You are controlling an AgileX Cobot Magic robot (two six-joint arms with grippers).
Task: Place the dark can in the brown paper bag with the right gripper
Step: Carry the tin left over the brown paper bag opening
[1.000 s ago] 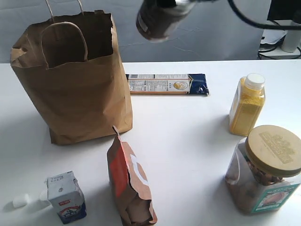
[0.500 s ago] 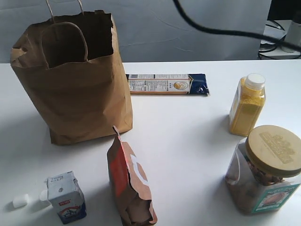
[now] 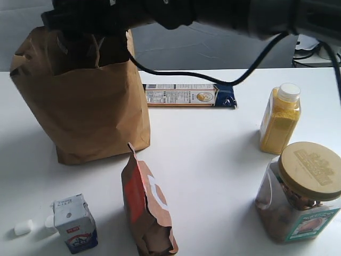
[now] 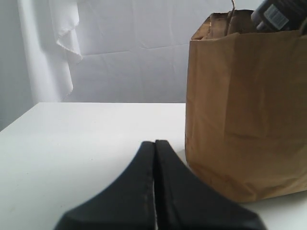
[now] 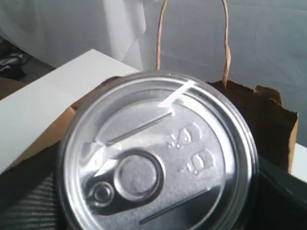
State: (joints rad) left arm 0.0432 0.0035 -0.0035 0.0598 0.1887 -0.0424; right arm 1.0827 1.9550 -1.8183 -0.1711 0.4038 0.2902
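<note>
Over the counter (image 3: 213,160), ext view: right gripper (image 3: 85,33) reaches across from the right & hangs at the mouth of the brown paper bag (image 3: 90,112), far left. It's a dark blur there, so the jaws can't be read from this angle. Bag stands upright. Just behind-right of it lies a flat blue & white packet (image 3: 189,95). Yellow bottle (image 3: 279,120) & clear jar w/ tan lid (image 3: 301,192) stand at right, orange-brown pouch (image 3: 146,208) in front of the bag, small carton (image 3: 74,223) at front left. Left wrist view: left gripper (image 4: 154,191) sits low over the counter near the bag, jaws pressed together w/ nothing between. Dark can (image 4: 274,14) shows tilted at the bag's top edge, its lower part hidden behind the rim. Right wrist view: can's silver pull-tab lid (image 5: 158,153) fills the pic w/ black finger parts on either side, so the jaws are clamped on the can. Bag's open mouth & a twisted loop handle (image 5: 226,48) lie right beyond it.
</note>
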